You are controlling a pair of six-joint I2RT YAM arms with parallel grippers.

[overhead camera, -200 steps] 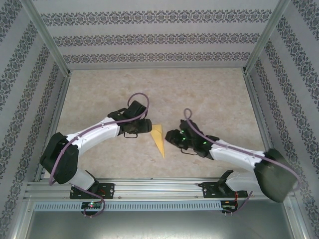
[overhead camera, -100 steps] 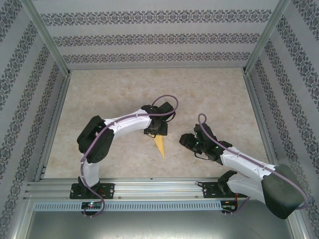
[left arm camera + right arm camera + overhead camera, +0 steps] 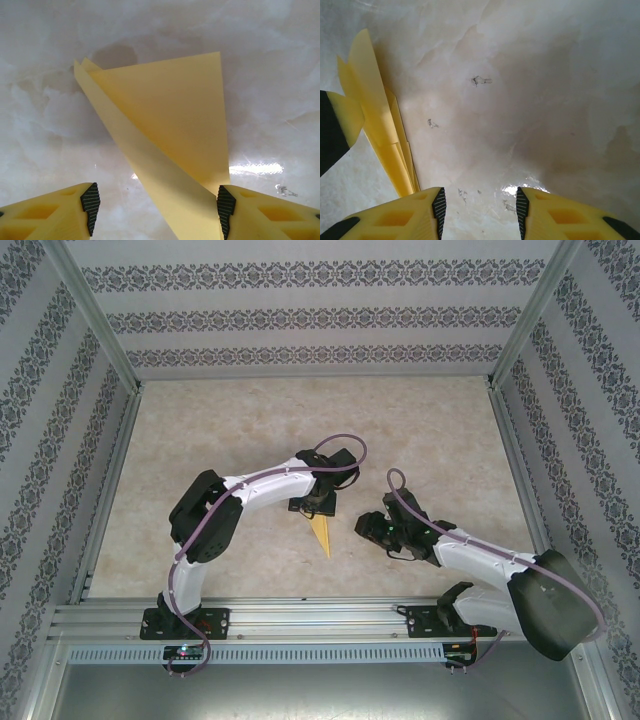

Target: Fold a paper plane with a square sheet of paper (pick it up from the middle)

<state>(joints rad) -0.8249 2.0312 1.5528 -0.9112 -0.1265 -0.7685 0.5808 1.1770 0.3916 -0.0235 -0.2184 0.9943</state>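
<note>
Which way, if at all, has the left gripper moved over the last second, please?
Yes. In the top view the left gripper has swung right, away from the left side rail, to above the wide end of the paper plane.

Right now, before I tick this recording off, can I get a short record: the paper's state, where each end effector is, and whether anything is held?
paper: paper plane, a folded yellow pointed dart on the table, one flap lifted
left end effector: open, low over the plane, one finger on each side of it
right end effector: open, to the plane's right, bare table between its fingers
held: nothing appears to be gripped
</note>
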